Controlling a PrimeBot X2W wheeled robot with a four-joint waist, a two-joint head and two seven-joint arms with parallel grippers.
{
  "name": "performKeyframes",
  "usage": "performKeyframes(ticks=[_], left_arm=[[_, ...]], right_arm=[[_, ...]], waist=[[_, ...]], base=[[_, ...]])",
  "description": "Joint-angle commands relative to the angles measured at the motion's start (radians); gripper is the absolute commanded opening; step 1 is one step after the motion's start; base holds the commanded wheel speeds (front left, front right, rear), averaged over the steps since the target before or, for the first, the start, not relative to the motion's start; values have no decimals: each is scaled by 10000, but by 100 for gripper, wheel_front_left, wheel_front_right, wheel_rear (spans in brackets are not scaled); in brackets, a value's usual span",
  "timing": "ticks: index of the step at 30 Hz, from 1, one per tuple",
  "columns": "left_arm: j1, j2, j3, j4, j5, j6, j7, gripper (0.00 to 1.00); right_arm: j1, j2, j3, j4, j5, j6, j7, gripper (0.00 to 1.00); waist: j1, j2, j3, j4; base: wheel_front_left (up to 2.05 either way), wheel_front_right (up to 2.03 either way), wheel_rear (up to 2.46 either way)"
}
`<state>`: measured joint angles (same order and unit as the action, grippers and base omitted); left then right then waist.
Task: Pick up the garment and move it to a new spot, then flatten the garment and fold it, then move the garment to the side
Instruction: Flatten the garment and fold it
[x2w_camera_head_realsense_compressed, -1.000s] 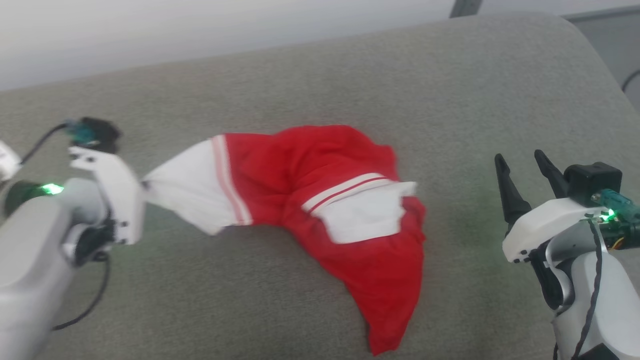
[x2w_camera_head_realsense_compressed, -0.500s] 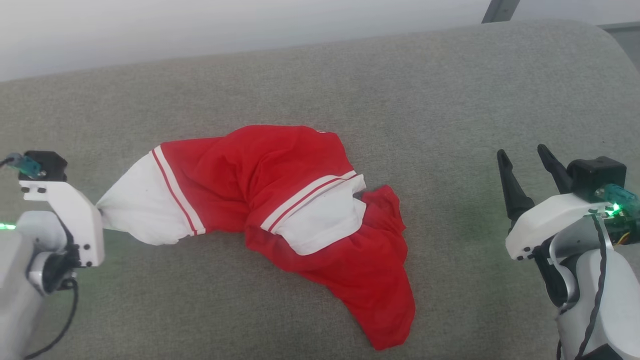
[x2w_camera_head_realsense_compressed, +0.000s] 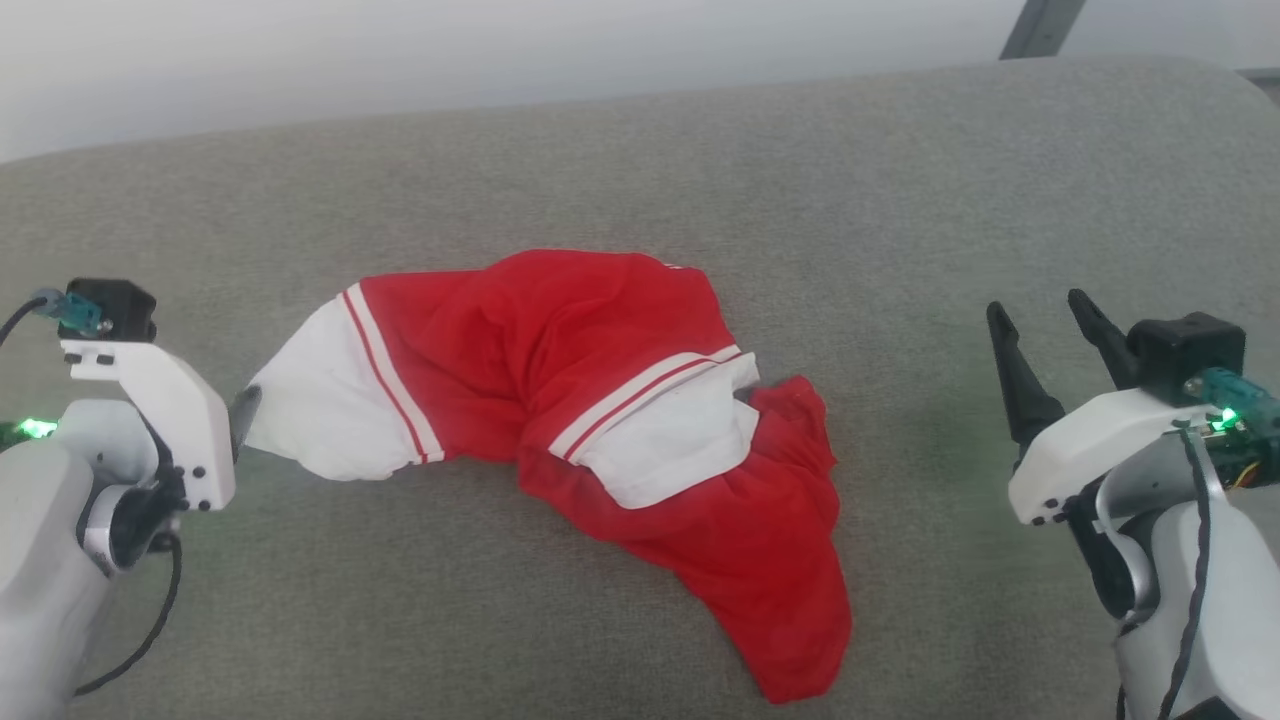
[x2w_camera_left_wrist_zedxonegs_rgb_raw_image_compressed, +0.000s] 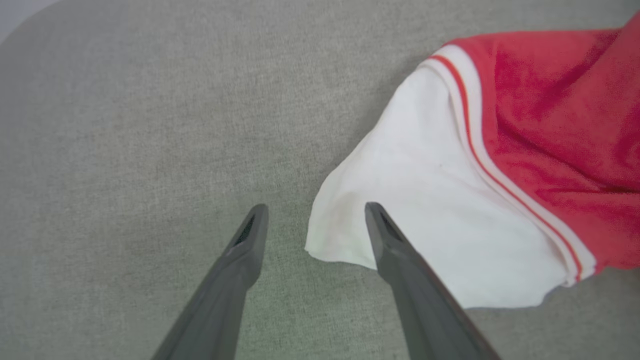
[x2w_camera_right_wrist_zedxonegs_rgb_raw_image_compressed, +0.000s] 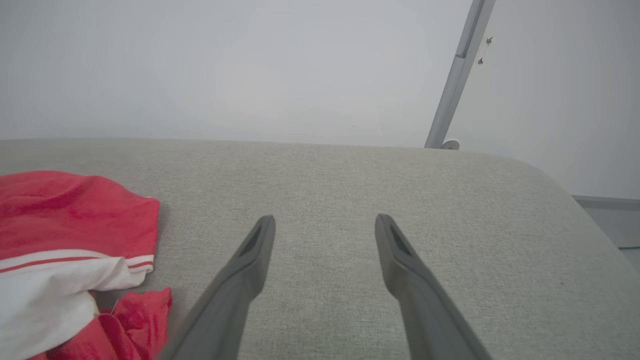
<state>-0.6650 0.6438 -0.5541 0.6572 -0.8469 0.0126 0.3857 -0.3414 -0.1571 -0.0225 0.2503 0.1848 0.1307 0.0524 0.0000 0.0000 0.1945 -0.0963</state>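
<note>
step: flatten | left gripper (x2w_camera_left_wrist_zedxonegs_rgb_raw_image_compressed: 314, 210) and right gripper (x2w_camera_head_realsense_compressed: 1037, 305) both released | we should pinch garment (x2w_camera_head_realsense_compressed: 560, 400) at its right side, by the white panel's right end, pull outward

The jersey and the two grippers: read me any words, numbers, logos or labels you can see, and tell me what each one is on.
No readable text anywhere.
The jersey lies crumpled on the grey cushion; it shows red fabric, white panels and striped trim, with no numerals or lettering facing up.
The left gripper and the right gripper show plain dark fingers with no markings.
</note>
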Motion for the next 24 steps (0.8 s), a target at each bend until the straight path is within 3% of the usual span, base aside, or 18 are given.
performKeyframes(ticks=[1,10,24], left_arm=[[19,-28,84,-284,124,112,-330,100],[825,-120,415,-1701,476,707,-2512,100],[2908,-330,1460,-3356,414,1781,-5736,100]], right_arm=[[108,-17,158,-130,91,1,88,100],[380,-158,1148,-450,573,1,606,100],[640,-645,3030,-776,1781,1,2400,100]], waist=[[0,0,-78,142],[0,0,-343,721],[0,0,-675,1821]], base=[[0,0,0],[0,0,0],[0,0,0]])
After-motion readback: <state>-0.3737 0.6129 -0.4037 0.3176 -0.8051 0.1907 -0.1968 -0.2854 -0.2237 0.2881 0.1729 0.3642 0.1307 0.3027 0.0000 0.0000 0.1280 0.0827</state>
